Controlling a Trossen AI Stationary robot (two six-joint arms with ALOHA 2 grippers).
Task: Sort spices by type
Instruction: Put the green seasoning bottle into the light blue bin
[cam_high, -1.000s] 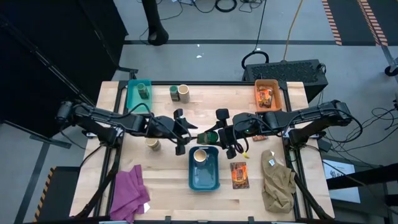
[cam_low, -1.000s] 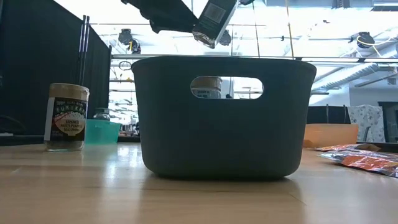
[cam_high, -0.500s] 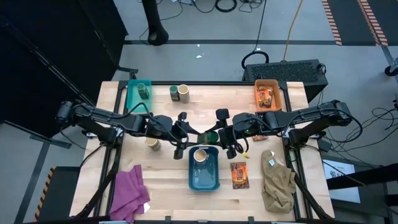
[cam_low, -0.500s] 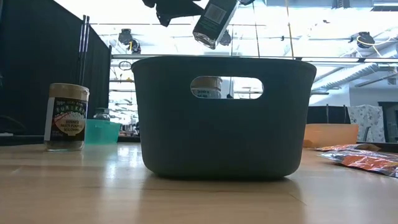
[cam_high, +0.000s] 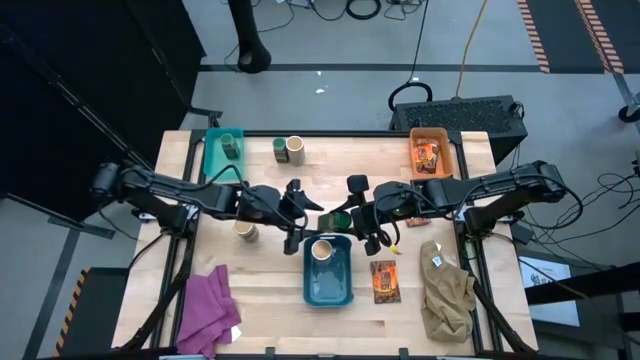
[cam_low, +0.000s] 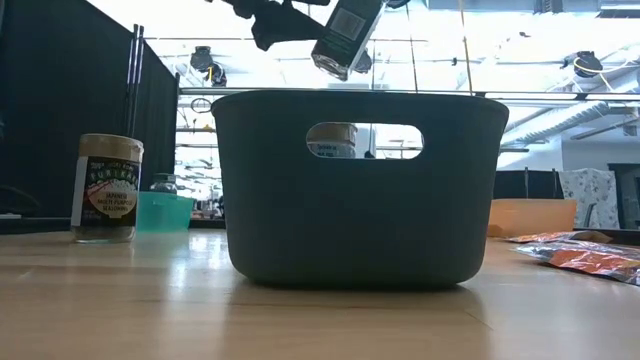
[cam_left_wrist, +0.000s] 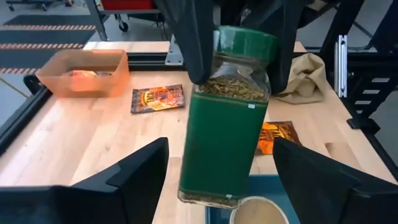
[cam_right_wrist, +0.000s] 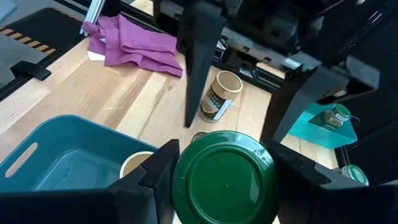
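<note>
The right gripper is clamped on the lid end of a green-lidded spice jar, holding it tilted in the air above the far rim of the blue bin, which has 1 cream-topped jar in it. The left gripper faces it with its fingers spread wide either side of the jar's body, touching nothing. This looks like a handover, so the left fingers should close squarely on the glass body below the lid before the right lets go, keeping the jar clear of the bin. The teal bin at the far left already holds a green jar, so that seems the likely destination. Compared with 1 second ago, the left gripper's fingers have opened noticeably wider; the jar and right gripper have not shifted.
</note>
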